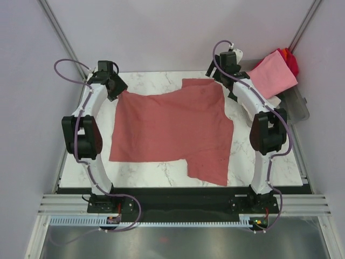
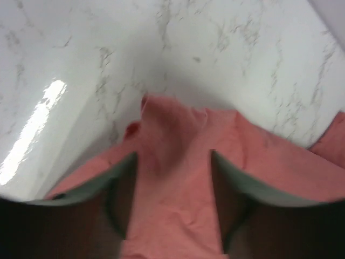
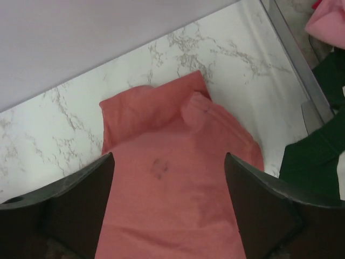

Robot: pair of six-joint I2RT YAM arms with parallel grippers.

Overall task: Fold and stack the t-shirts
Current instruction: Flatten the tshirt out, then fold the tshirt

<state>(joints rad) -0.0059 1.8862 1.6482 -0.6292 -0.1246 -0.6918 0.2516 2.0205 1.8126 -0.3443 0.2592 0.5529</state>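
A dusty brick-red t-shirt [image 1: 172, 129] lies spread flat on the marble table [image 1: 242, 162], one sleeve toward the near right. My left gripper [image 1: 117, 89] is at the shirt's far left corner. In the left wrist view its jaws [image 2: 172, 154] stand apart over the cloth [image 2: 172, 205], which lies slack between them. My right gripper [image 1: 215, 75] is over the shirt's far right sleeve. Its jaws [image 3: 168, 156] are wide open above the cloth [image 3: 167, 205], not touching it.
A clear grey tub [image 1: 297, 110] stands at the far right, with a light pink shirt [image 1: 272, 75] draped over it and a bright red one [image 1: 291, 60] behind. The right wrist view shows dark green cloth [image 3: 318, 156] inside. Walls close in at the back and both sides.
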